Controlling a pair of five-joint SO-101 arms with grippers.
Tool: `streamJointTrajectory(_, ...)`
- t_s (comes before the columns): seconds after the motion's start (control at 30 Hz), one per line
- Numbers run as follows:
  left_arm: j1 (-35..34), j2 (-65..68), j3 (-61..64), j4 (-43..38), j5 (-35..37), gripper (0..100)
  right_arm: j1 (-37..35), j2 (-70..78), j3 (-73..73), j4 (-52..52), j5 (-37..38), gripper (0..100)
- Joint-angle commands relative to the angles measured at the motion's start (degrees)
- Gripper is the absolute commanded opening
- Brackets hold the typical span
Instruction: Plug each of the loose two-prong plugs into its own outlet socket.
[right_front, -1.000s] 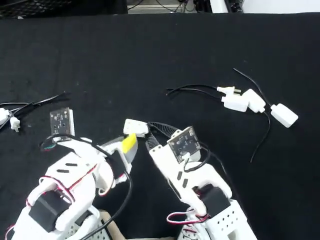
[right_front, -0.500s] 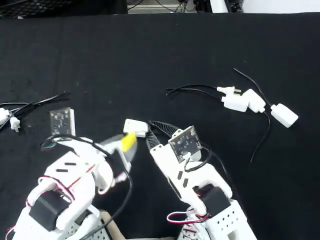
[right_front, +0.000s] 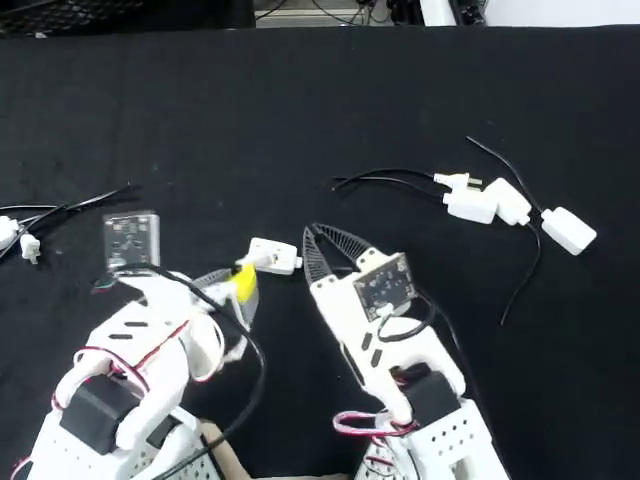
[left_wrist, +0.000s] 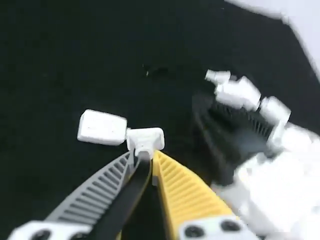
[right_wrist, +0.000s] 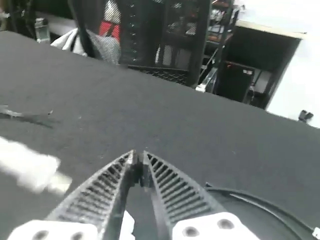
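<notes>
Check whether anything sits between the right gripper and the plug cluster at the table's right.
Nothing visible. Bare cloth lies between the right gripper and the plug cluster; its thin wires run beside that path, not across it.

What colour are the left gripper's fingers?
One finger is yellow, the other grey; clearest in the left wrist view.

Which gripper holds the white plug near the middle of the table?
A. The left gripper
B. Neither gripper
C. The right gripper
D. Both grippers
A: the left gripper pinches the end of the white plug, while the right gripper is shut on nothing.
</notes>
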Motion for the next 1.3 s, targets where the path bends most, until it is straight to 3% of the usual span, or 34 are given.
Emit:
streamJointTrajectory(0.0,0.8,0.4,-0.7,4.1,-17.6,3,1.8,0.0,0.8,-4.0,-0.8,1.2)
streamJointTrajectory(0.23,-2.1,6.9,-5.7,9.1,-26.9,3,1.8,0.0,0.8,-4.0,-0.8,1.2)
streamJointTrajectory(0.57,-5.3,46.1,-37.6,30.3,-40.4,3,1.8,0.0,0.8,-4.0,-0.8,1.2)
streamJointTrajectory(0.77,-9.6,47.2,-44.4,32.2,-62.5,3,1.8,0.0,0.8,-4.0,-0.8,1.2)
streamJointTrajectory(1.07,-10.1,51.4,-40.2,32.1,-82.1,3,1.8,0.0,0.8,-4.0,-0.5,1.2)
streamJointTrajectory(1.27,-10.1,52.0,-38.9,27.6,-84.0,3,1.8,0.1,0.8,-3.9,-0.7,1.2)
